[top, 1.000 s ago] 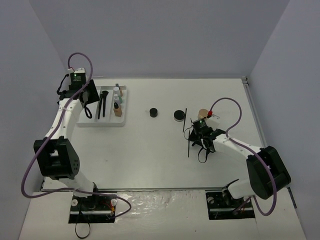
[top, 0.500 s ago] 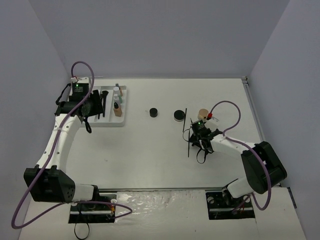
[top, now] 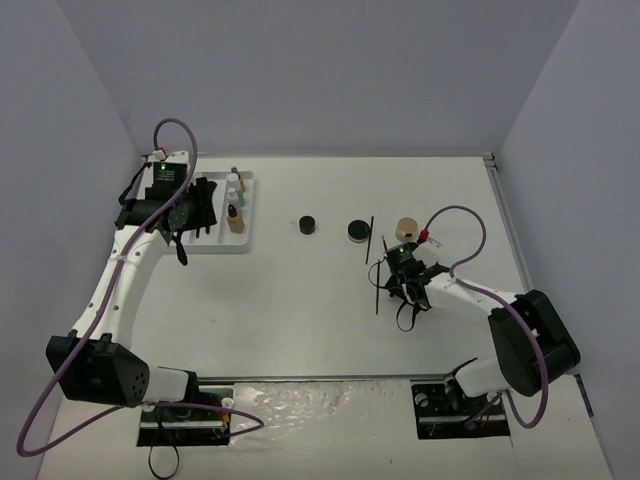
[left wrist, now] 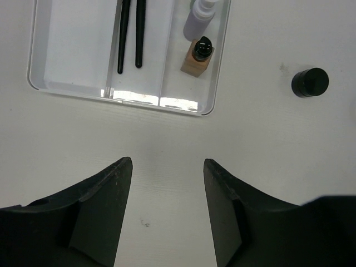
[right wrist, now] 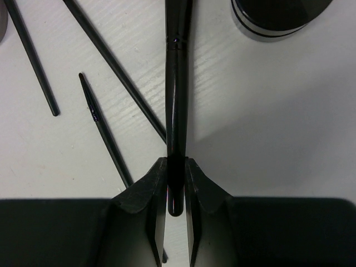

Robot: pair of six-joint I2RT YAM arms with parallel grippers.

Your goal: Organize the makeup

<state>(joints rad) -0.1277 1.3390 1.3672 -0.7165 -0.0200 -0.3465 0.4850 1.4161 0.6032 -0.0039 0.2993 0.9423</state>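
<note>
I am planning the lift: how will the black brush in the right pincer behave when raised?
Probably stiff: the brush runs straight. Likely slippery, since its handle looks glossy. The right pincer holds only its end, so it may swing.

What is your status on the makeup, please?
Left gripper open, near the tray. Right gripper shut on a brush. Pencils and a jar lie close beside it.
</note>
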